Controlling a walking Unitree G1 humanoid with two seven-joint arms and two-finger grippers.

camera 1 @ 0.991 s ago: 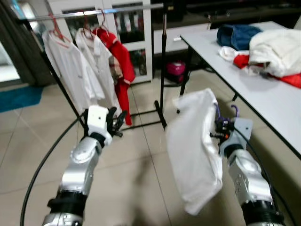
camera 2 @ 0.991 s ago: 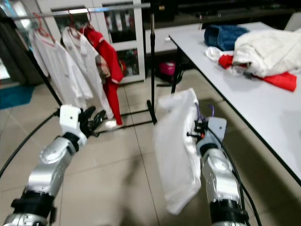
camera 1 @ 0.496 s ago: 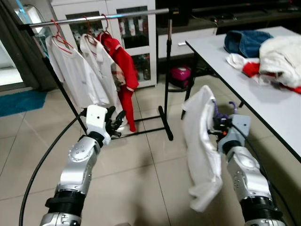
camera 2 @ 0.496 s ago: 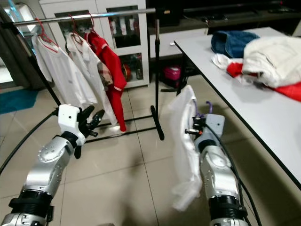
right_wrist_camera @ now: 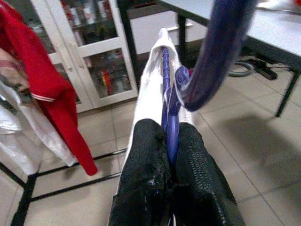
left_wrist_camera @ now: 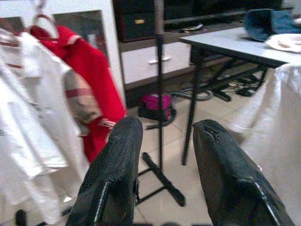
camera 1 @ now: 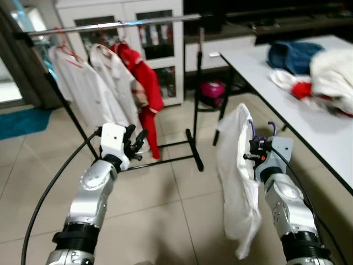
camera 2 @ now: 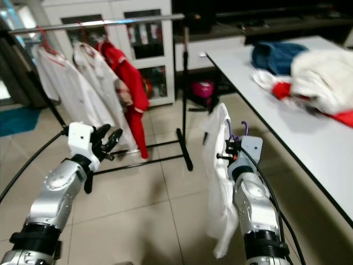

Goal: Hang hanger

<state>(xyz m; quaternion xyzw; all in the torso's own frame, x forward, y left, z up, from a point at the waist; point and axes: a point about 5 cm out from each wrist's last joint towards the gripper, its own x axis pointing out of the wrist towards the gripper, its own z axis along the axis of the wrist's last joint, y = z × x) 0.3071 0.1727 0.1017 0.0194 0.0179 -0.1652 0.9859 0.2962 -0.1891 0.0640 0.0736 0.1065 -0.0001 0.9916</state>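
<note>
My right gripper (camera 1: 255,152) is shut on a purple hanger (right_wrist_camera: 170,99) that carries a white garment (camera 1: 238,182). The garment hangs down on the left side of the right forearm, above the tiled floor. The hanger's purple hook (camera 1: 272,128) curls up over the wrist. A clothes rack with a metal rail (camera 1: 118,23) stands ahead on the left. It holds two white shirts (camera 1: 83,88) and a red garment (camera 1: 144,83) on hangers. My left gripper (camera 1: 134,144) is open and empty, held up short of the rack's base (camera 1: 168,160).
A grey table (camera 1: 265,72) runs along the right with a blue garment (camera 1: 295,55) and a white and red clothes pile (camera 1: 331,74). A white glass-door cabinet (camera 1: 157,49) stands behind the rack. A pink object (camera 1: 211,89) lies on the floor under the table end.
The view has shifted a little. The white garment on the hanger has swung and now hangs narrower and straighter. Both grippers have moved a short way at the same height.
</note>
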